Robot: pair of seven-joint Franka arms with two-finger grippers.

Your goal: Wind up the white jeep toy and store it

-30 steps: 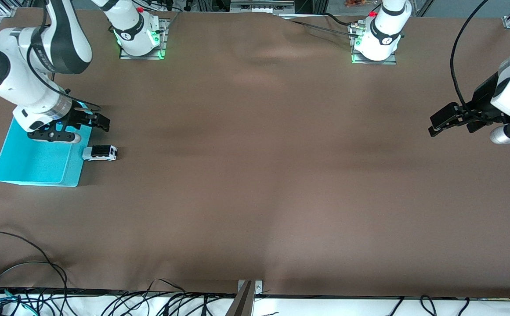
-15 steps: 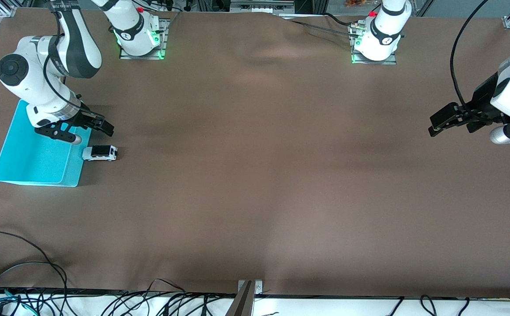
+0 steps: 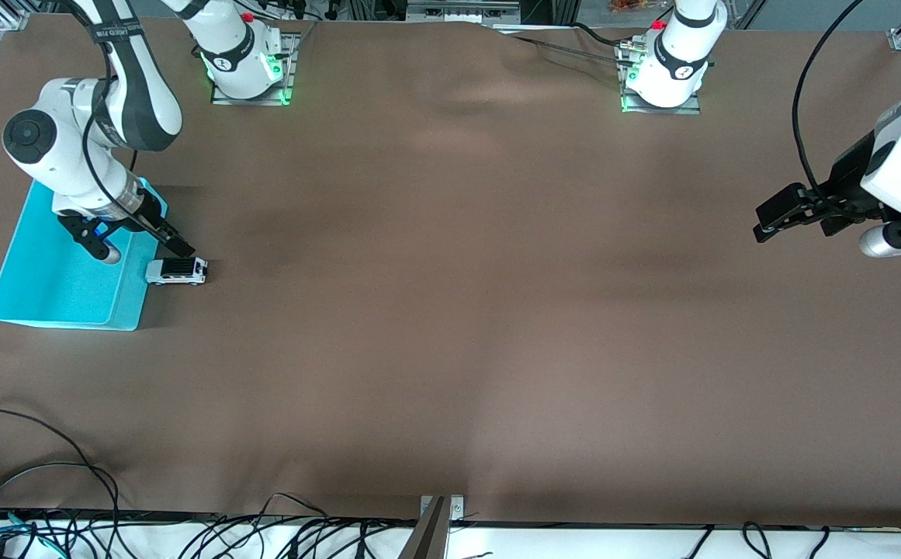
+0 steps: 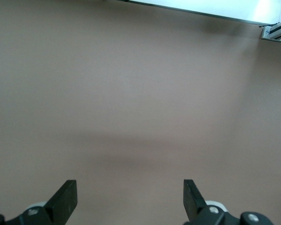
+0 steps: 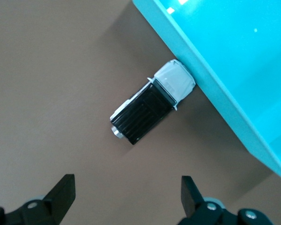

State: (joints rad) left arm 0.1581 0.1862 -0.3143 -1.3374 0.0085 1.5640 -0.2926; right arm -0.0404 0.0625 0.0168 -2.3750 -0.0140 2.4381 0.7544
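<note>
The open right hand hangs just above the white jeep toy, which lies with its nose against the cyan bin; the open left hand waits well apart.

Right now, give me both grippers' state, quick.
Left gripper: open, holding nothing, waiting over bare table.
Right gripper: open, empty, over the white jeep toy beside the cyan bin.

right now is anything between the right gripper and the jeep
No. In the right wrist view only bare brown table lies between the open right gripper and the jeep, which rests against the cyan bin.
</note>
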